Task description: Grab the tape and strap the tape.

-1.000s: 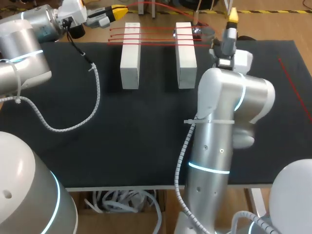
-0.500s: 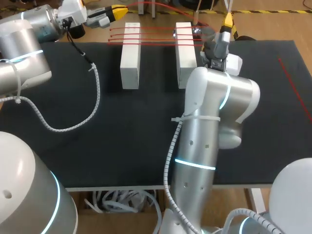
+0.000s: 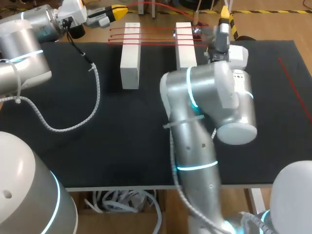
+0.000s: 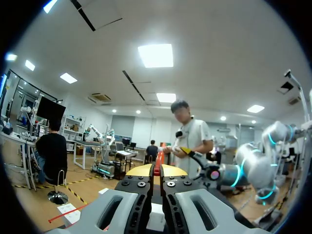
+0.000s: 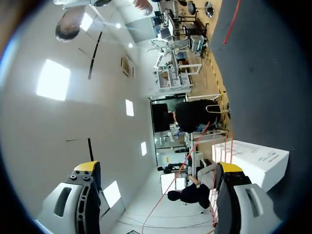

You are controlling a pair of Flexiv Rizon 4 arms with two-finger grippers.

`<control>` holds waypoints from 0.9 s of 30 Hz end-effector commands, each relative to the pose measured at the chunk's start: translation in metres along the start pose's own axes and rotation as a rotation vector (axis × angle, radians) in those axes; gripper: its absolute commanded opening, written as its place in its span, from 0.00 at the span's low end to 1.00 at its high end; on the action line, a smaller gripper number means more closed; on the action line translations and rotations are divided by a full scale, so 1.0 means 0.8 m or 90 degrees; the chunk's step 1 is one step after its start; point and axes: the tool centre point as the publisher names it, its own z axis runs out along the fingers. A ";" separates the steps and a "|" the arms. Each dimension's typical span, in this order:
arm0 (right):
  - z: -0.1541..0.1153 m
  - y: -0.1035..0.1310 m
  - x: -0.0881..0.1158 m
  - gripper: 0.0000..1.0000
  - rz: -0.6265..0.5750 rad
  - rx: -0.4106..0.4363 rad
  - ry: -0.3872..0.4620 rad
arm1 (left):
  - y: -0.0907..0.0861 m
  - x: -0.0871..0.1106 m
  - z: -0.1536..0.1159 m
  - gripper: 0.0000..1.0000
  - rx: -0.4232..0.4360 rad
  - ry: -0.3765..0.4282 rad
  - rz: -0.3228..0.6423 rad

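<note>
Right gripper [image 5: 158, 167]: fingers spread wide with nothing between them; its own wrist view shows both yellow tips well apart.
Right gripper, head view: only one yellow tip shows, at the far edge of the table [image 3: 97, 146]. The spread cannot be read from here.
Left gripper [image 4: 159, 169]: fingers close together, with only a thin slit between the yellow tips. A red strip shows in the slit; cannot tell whether it is pinched.
Left gripper, head view: off the table's far left corner, tips pointing toward the white blocks, well apart from the right gripper.
Tape [image 3: 197, 31]: small grey roundish object just beside the right gripper, at the far end of the nearer white block. It is seen in the head view only and is blurred, so its identity is uncertain. Contact with the fingers is not readable.
White blocks: two, lying parallel. One [image 3: 185, 46] is just beside the right gripper, its near end hidden by the right arm. The other [image 3: 130, 56] lies between the two grippers.
Red cords [image 3: 156, 36]: four, side by side, stretched across the far ends of both blocks.
Right wrist view adds: one white block [image 5: 253, 158] just beside one finger, with red cords [image 5: 222, 141] running over it.
Red line [image 3: 295, 87]: on the table, well to the right gripper's outer side; also ahead of the fingers in the right wrist view.
Left wrist view adds: a white patch low between the finger bases, not identifiable.
</note>
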 end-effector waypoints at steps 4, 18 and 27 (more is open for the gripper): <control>0.006 0.009 -0.004 1.00 0.066 0.082 -0.025 | 0.001 0.001 0.000 0.00 0.001 -0.001 0.001; 0.018 0.004 -0.001 1.00 0.105 0.040 0.000 | 0.001 0.001 0.000 0.00 0.001 -0.001 0.001; 0.026 0.019 -0.003 1.00 0.110 -0.007 0.012 | 0.001 0.001 0.000 0.00 0.001 -0.001 0.001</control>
